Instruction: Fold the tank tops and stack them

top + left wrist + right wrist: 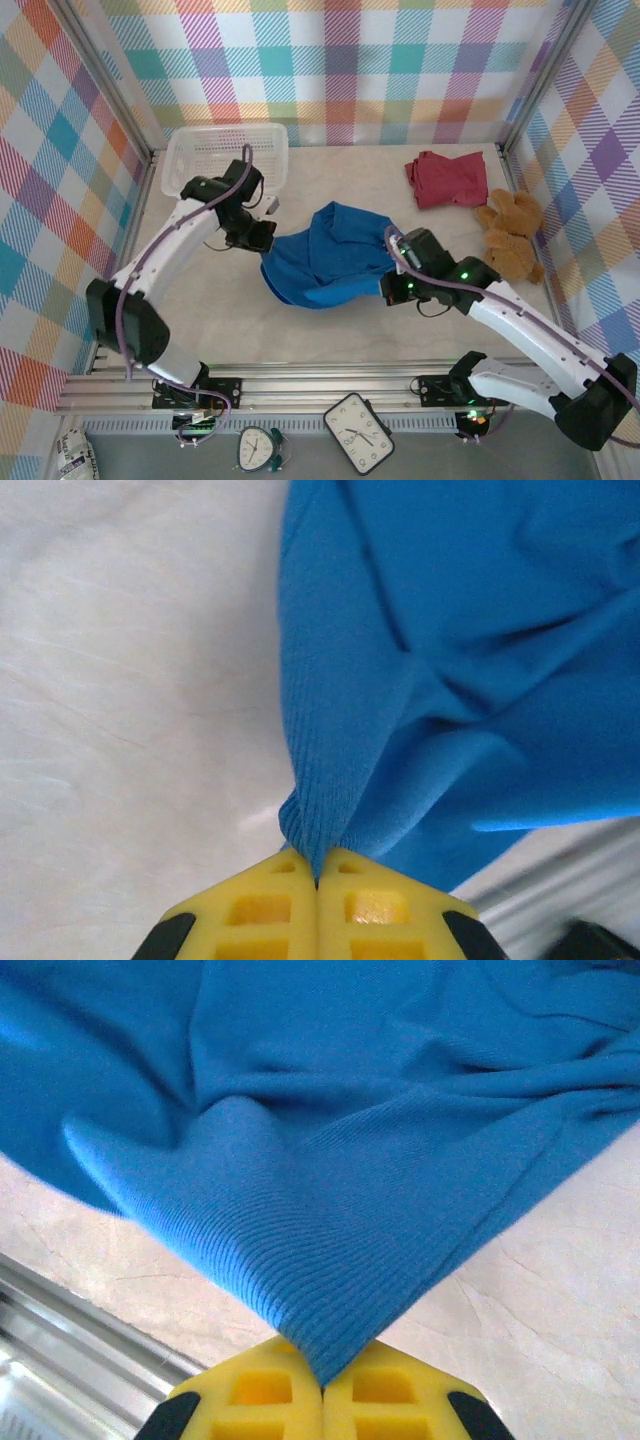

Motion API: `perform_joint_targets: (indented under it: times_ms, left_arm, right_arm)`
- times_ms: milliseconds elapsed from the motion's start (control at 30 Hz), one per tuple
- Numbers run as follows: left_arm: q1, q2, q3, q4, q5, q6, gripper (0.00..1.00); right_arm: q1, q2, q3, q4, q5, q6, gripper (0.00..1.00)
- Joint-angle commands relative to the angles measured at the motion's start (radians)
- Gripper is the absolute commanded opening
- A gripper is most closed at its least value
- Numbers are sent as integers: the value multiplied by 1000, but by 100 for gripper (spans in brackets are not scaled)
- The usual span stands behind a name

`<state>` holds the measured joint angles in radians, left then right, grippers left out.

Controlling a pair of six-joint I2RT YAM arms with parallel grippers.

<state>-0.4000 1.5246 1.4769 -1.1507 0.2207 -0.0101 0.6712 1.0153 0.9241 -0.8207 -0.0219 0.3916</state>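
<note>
A bright blue ribbed cloth tank top [325,260] lies bunched in the middle of the pale marbled desk [250,320], stretched between the two arms. The left hand [262,238] is clenched on the top's left edge; in the left wrist view its yellow fingertips [270,910] press together on a pinched fold of the ribbed hem, with the rest of the cloth spreading up and to the right over the desk. The right hand [392,288] is clenched on the top's lower right corner; in the right wrist view its yellow fingertips [260,1385] meet around a pointed corner of the blue fabric, which fans out above them in soft folds. A crumpled dark red cloth top [447,178] sits near the far right corner of the desk, well apart from the blue one. Just beside it, against the right wall, lies a brown plush teddy bear [510,235]. A white plastic mesh basket [225,150] stands at the far left corner, behind the left arm.
</note>
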Motion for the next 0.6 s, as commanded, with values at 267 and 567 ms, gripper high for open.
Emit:
perform_joint_targets:
  times_ms: [267,567]
  left_arm:
    - [51,183,-64,119,-29,-156,0]
    - [94,312,-53,161,-69,-168,0]
  right_arm:
    - [-250,504,232,29,-325,-254,10]
    - [-260,802,380,184,-446,-229,22]
